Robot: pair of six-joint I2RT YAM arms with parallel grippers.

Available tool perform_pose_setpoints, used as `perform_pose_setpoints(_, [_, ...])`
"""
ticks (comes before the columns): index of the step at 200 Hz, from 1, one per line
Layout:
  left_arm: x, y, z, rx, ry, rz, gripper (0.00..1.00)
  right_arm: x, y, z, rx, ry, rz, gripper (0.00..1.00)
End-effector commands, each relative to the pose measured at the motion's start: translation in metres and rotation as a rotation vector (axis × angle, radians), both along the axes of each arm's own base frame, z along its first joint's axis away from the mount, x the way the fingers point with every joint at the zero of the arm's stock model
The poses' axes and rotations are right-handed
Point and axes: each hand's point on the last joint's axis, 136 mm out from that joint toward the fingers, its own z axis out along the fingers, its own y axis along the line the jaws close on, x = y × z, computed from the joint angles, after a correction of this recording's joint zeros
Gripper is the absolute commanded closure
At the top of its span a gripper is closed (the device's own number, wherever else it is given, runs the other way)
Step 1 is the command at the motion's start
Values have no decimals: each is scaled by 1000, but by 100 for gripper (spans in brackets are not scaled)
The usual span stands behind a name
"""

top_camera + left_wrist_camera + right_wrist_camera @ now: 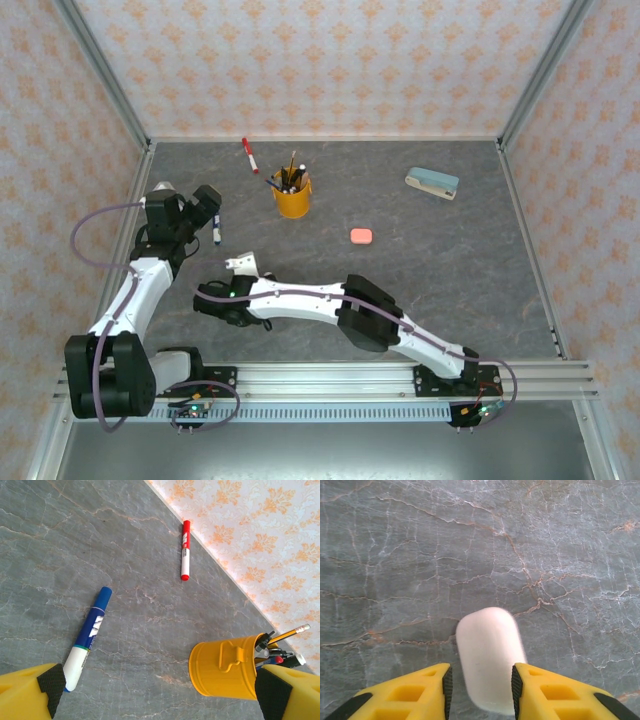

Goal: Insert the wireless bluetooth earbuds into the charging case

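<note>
A white pebble-shaped charging case [487, 655] lies on the grey table, blurred, between the yellow fingers of my right gripper [481, 685]. The jaws stand open on either side of it, with a thin gap at the left pad. From above, the white case [241, 265] sits at the tip of my right gripper [236, 280], left of centre. A closed salmon-pink case [361, 236] rests further right. The earbuds are out of view. My left gripper [161, 690] hangs wide open over bare table at the far left [207, 203], holding nothing.
A yellow pen cup [292, 196] [225, 672] stands at the back centre. A red marker [249, 155] [185, 550] lies near the back wall and a blue marker [89, 635] by my left gripper. A stapler [432, 183] sits back right.
</note>
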Motion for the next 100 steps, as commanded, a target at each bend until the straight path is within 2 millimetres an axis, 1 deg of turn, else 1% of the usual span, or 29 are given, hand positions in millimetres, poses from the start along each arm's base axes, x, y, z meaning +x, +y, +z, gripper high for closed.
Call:
perform_pose_setpoints(1, [4,-1,3,-16,-26,-12,0,-1,6,1,-7,-18,19,62])
perform_pose_setpoints(10, [4,0,3,-16,-27,-11,0,-1,6,1,-7,-16,21,60])
perform_pose_setpoints(21, [4,0,3,-17,-27,-11,0,1,4,5,-12,-32,16,57])
perform_pose_setpoints(43, [5,-1,2,-21,-22,-19,0,6,-3,18,-10,-54,8,50])
perform_pose_setpoints(59, [4,-3,0,-27,-18,-29,0,9,-8,30,26,-50,16,45])
perform_pose_setpoints(77, [4,-5,-2,-33,-16,-38,0,13,-12,37,86,-14,46,38])
perform_pose_setpoints(100, [3,-8,-2,-38,-17,-56,0,17,-19,35,171,80,111,35])
